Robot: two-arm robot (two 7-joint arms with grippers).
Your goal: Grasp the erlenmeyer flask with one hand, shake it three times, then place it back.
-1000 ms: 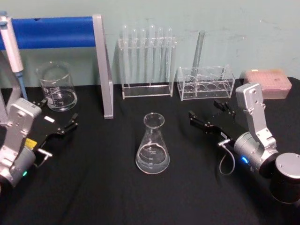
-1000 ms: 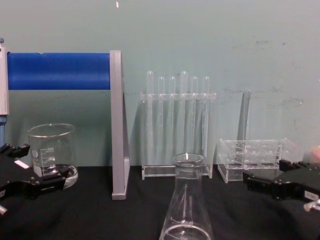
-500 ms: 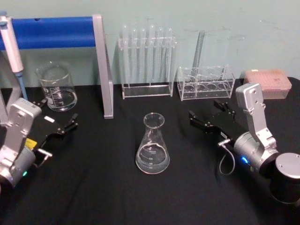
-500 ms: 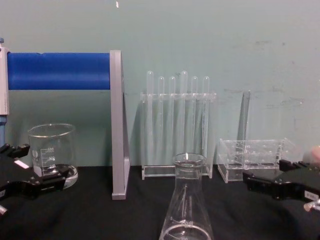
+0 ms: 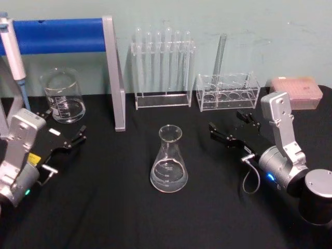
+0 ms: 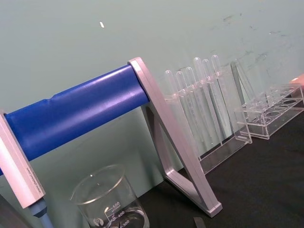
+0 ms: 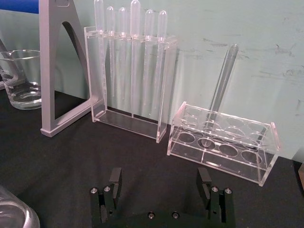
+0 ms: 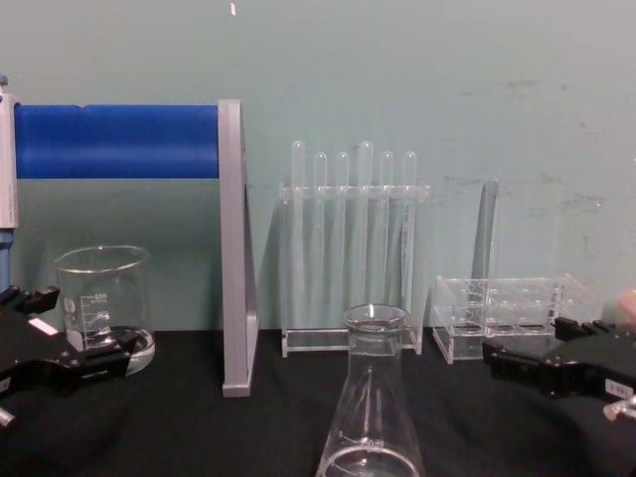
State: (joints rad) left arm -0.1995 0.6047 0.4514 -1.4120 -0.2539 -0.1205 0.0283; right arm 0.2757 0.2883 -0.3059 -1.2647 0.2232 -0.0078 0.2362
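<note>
Erlenmeyer flask (image 5: pixel 169 161) first: we see it standing upright on the black table (image 5: pixel 119 207), just below the centre of the head view, and at the bottom centre of the chest view, neck up, with nothing touching it.

Over on the right of the head view, we have the right tool (image 5: pixel 231 129) hovering low above the table, its two black fingers spread apart and pointing toward the left of the frame, well apart from the flask. From its own wrist camera we get both fingers (image 7: pixel 115 176) standing wide, with bare black table between them and a sliver of the flask's base (image 7: pixel 14 213) at the lower left corner of that frame. So it is released, gripping nothing.

On the left edge of the head view sits the left tool (image 5: pixel 66 140), fingers also apart, empty, near the beaker (image 5: pixel 63 97) behind it but not touching it.

Along the back, across the upper part of the head view, we pick out a blue bar on a grey stand (image 5: pixel 113 72), a clear rack of test tubes (image 5: pixel 162 67), a low clear rack (image 5: pixel 228 92) with a single tube leaning in it, and a pink tip box (image 5: pixel 296 91) at the far right.
</note>
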